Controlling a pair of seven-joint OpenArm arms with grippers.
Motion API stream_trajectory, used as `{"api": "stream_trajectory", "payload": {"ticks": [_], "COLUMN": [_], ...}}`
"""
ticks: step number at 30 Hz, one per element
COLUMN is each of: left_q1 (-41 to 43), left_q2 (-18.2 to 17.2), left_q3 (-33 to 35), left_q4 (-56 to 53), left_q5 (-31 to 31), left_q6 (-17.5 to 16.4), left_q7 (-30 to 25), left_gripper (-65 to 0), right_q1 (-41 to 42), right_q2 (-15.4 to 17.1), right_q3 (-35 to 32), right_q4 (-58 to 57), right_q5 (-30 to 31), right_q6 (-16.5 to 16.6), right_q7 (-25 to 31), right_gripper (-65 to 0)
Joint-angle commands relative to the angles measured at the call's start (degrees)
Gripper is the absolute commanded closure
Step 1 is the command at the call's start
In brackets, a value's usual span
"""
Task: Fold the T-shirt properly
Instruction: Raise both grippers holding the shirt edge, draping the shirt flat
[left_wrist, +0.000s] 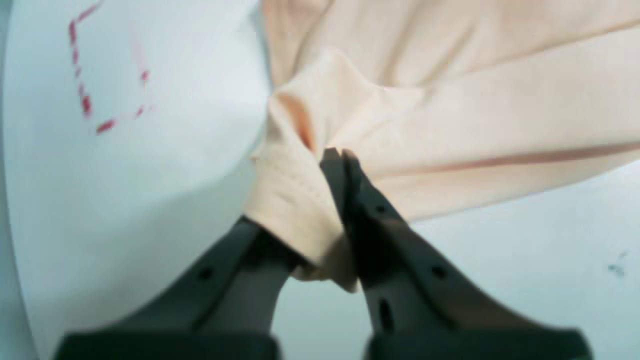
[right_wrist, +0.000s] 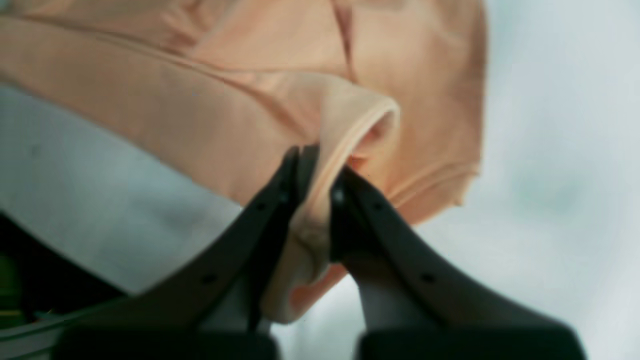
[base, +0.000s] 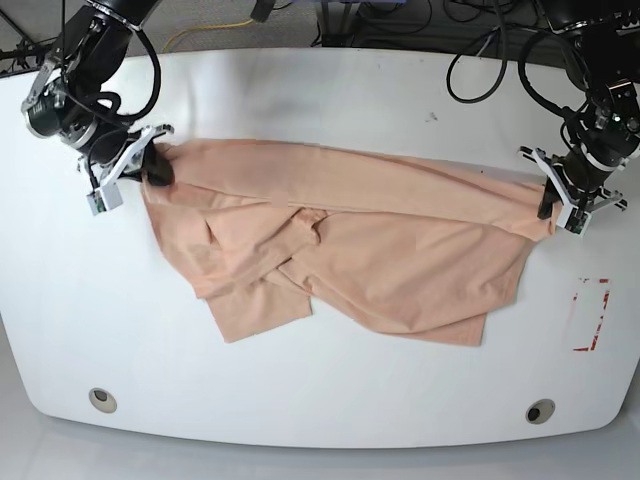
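Note:
The peach T-shirt (base: 380, 240) is stretched across the white table (base: 320, 90), its upper edge pulled taut between my two grippers while the rest lies rumpled below. On the base view's right, my left gripper (base: 546, 205) is shut on one end of the T-shirt (left_wrist: 450, 100); in the left wrist view my left gripper (left_wrist: 340, 152) pinches a hemmed fold. On the base view's left, my right gripper (base: 158, 168) is shut on the other end. In the right wrist view my right gripper (right_wrist: 320, 162) clamps a ribbed hem of the T-shirt (right_wrist: 225, 100).
A red dashed rectangle (base: 590, 315) is marked on the table near the right edge, also seen as red dashes (left_wrist: 85, 100) in the left wrist view. Two round holes (base: 102, 398) (base: 540, 411) sit near the front edge. Cables (base: 480, 50) hang behind the table.

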Motion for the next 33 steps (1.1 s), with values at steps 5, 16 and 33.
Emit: {"api": "stream_trajectory", "payload": {"ticks": [5,16,33], "left_q1": [0.5,1.9,2.1], "left_q2": [-1.0,-5.4,-6.0], "left_q3": [-2.2,-2.6,-2.6], "left_q4": [-0.9,-4.2,-4.6], "left_q5": [-0.7,-1.1,-1.1], "left_q6": [0.2,0.2,0.2], "left_q7": [-1.1,-1.1,-1.1], "left_gripper": [0.0,0.0,0.0], "right_q1": [-6.8,-15.0,-16.7], "right_q2": [1.2,8.4,13.5], "right_q3": [0.2,-2.2,-14.9], "right_q4": [1.0,1.0,-4.3], "right_q5": [10.9,18.7,20.2], "right_q6": [0.1,0.1,0.1], "right_q7": [1.1,-2.1,-2.1], "right_gripper": [-1.4,-1.4,-27.9]}}
